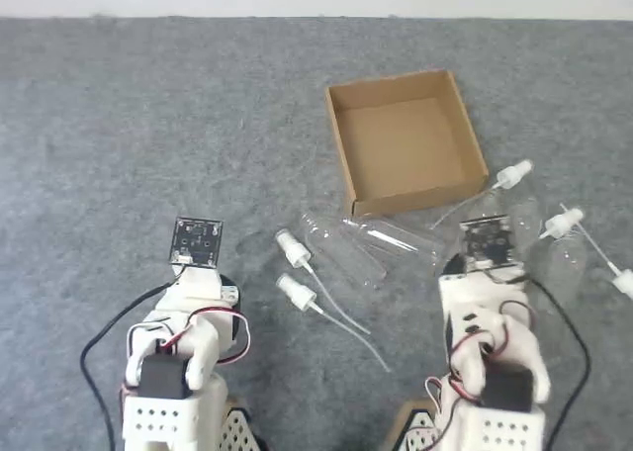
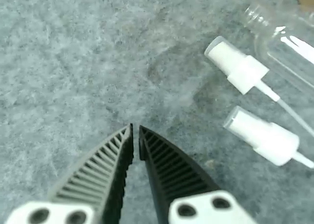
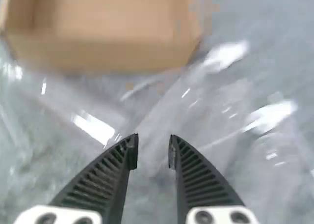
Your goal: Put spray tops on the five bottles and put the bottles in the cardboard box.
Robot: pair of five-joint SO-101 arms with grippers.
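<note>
**A:** Nearest first. How are the grippers marked?

**B:** The left gripper is logged with its jaws pressed almost together. Only a sliver is left between them and nothing is pinched. It is held low over the grey mat. The right gripper is logged with its jaws a little spread and nothing pinched. It is held over clear plastic.

**A:** How many spray tops are counted?

**B:** Five spray tops are counted in the high view.
- Two are laid loose just beyond the left gripper, the second nearer than the first. Their thin tubes are trailed back toward the right arm.
- Three are found on the right arm's side. One is at the view's right edge, one is a little farther in, and one is just beside the box's near right corner.
- Whether any of those three is seated on a neck cannot be told.

**A:** And the bottles?

**B:** Four bottles are made out for certain, all clear and all lying on the mat.
- Two are placed between the loose tops and the box. The second is beside the first. An open threaded neck is seen in the left wrist view.
- Two more are placed just right of the right arm.
- A fifth cannot be confirmed, because the plastic is see-through and partly covered by the arm.

**A:** What is farthest?

**B:** One cardboard box is set open side up beyond the bottles. Its bare floor is shown.
</note>
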